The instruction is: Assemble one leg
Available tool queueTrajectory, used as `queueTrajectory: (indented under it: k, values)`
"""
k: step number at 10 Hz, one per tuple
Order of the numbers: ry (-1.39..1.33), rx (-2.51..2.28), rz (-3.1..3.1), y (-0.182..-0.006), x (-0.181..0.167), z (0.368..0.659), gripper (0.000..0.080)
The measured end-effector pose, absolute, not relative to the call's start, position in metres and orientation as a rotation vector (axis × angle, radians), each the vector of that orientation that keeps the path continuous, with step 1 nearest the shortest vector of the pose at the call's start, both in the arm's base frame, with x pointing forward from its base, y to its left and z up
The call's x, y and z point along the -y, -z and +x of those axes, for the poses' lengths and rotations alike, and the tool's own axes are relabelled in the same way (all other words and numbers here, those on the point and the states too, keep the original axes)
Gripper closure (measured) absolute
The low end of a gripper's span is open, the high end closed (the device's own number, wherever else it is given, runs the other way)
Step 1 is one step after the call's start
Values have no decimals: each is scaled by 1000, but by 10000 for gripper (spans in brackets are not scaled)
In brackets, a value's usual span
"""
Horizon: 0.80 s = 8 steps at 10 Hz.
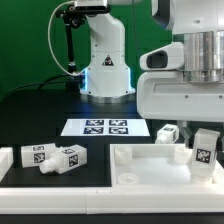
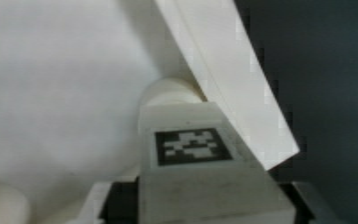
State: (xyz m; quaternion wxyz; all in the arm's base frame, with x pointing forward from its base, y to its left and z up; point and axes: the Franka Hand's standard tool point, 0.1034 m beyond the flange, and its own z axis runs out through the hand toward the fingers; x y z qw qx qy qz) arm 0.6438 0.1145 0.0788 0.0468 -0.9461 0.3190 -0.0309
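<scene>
The leg [image 1: 203, 150] stands upright in clenched fingers [image 2: 108, 205], over the right side of the tabletop [image 1: 140, 165] and close to its rim. It looks like stiff, light, smooth plastic that may slip. Grip the flat tagged sides mid-body, leaving the stub free.

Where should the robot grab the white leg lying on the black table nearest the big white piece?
Probably the loose leg by its blocky middle, coming from above: it lies flat, so its long flat sides look free.

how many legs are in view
4 legs: two lying at the exterior view's left, one by the marker board, one in the gripper. Others may be hidden.
</scene>
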Motion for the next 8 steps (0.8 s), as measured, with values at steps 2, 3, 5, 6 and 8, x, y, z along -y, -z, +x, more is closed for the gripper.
queueTrajectory:
  k: [2,3,5,6,8]
  values:
    - [78,-1427,-2691,-78,-115,643,507]
    - [58,-1666,-2522,-77,-115,643,507]
    - [47,-1937,-2250,-77,-116,640,507]
    - [46,-1935,-2252,-77,-116,640,507]
    - [59,-1858,-2324,-76,-116,640,448]
